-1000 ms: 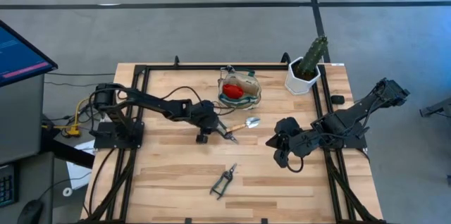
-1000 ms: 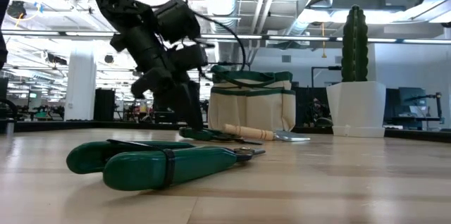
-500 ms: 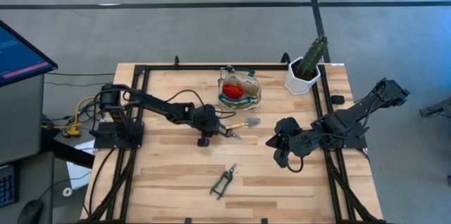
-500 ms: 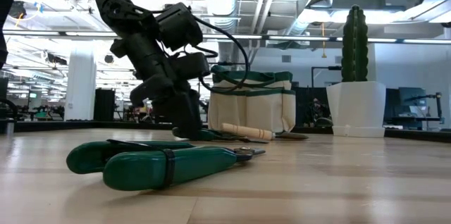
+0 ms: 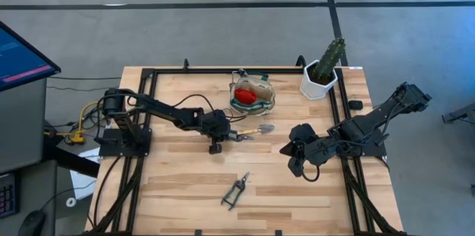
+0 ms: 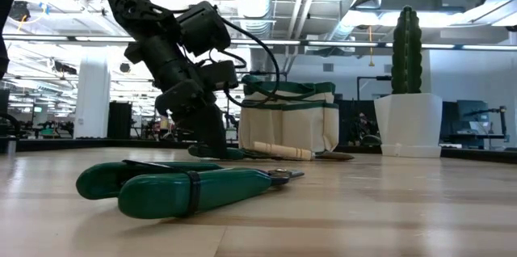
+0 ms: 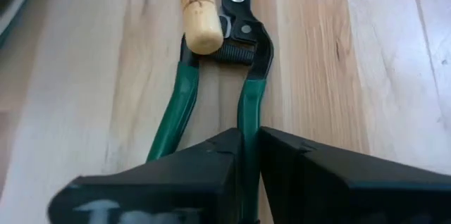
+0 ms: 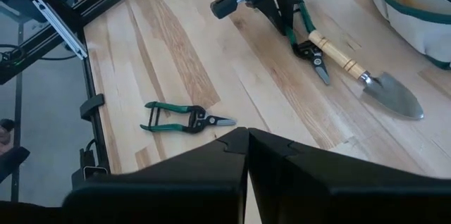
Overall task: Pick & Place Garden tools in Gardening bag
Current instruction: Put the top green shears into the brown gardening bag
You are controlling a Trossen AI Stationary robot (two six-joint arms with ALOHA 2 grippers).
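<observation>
High: left claw (image 5: 236, 135) mid-counter (image 5: 178, 191), bag (image 5: 252, 92) near far edge, front strip free.
Left wrist: clamped on 1 green handle of the shears (image 7: 243, 55), trowel handle (image 7: 197, 13) touching.
Right wrist: right claw (image 8: 246, 146) shut, second shears (image 8: 184, 117) lying apart.

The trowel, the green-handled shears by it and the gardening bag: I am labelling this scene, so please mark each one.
trowel (image 8: 389, 94): right wrist view, on the metal blade.
green-handled shears (image 7: 248, 104): left wrist view, on one green handle.
gardening bag (image 6: 289, 124): low view, on the cream front panel.
</observation>
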